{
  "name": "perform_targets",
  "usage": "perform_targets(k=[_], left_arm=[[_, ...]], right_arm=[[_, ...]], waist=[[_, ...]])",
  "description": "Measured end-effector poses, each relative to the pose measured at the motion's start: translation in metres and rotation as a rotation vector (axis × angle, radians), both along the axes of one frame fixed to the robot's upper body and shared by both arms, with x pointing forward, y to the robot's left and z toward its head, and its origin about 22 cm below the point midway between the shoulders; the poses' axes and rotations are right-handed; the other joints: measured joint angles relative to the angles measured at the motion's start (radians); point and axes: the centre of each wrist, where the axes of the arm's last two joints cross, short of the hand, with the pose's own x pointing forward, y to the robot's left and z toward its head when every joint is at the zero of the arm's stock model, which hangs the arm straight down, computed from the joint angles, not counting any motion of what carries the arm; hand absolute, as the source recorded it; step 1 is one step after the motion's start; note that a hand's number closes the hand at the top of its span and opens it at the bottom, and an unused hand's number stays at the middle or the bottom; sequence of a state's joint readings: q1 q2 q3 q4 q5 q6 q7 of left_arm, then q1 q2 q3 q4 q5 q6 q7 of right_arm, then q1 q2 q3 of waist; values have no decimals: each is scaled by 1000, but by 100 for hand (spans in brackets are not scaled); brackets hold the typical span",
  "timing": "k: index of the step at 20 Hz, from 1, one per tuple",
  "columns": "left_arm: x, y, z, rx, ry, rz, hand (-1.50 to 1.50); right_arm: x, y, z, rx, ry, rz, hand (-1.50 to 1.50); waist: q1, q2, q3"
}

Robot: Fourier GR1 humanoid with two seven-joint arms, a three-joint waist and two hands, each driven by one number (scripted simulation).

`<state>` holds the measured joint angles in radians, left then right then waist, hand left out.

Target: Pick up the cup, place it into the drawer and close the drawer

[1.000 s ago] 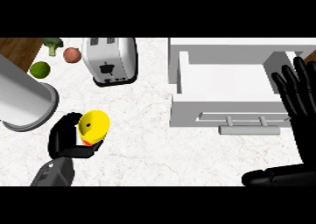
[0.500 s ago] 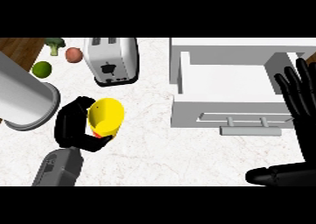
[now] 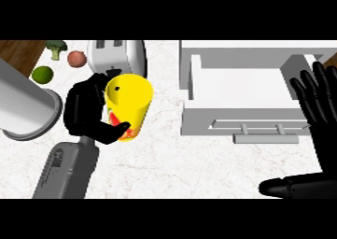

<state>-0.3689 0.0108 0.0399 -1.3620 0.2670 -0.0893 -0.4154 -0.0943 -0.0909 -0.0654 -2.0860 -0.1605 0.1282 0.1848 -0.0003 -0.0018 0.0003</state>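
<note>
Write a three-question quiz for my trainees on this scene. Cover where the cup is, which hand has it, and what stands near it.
1. True or false: the yellow cup already lies inside the drawer.
2. Which hand curls round the cup? A. left hand B. right hand C. neither
3. Fill in: the white appliance just behind the cup is a ____.

Key:
1. False. The cup is outside the open drawer, off to its side.
2. A.
3. toaster
</note>
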Motion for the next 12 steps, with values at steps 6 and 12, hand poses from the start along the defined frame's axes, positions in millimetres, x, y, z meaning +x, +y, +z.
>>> perform_targets(k=[6, 12], left_arm=[[22, -35, 60, 26, -18, -12, 150], [42, -63, 102, 70, -23, -11, 150]], right_arm=[[-2, -7, 0, -4, 0, -8, -150], [-3, -6, -1, -7, 1, -8, -150]], waist=[[-5, 1, 0], [-7, 2, 0]])
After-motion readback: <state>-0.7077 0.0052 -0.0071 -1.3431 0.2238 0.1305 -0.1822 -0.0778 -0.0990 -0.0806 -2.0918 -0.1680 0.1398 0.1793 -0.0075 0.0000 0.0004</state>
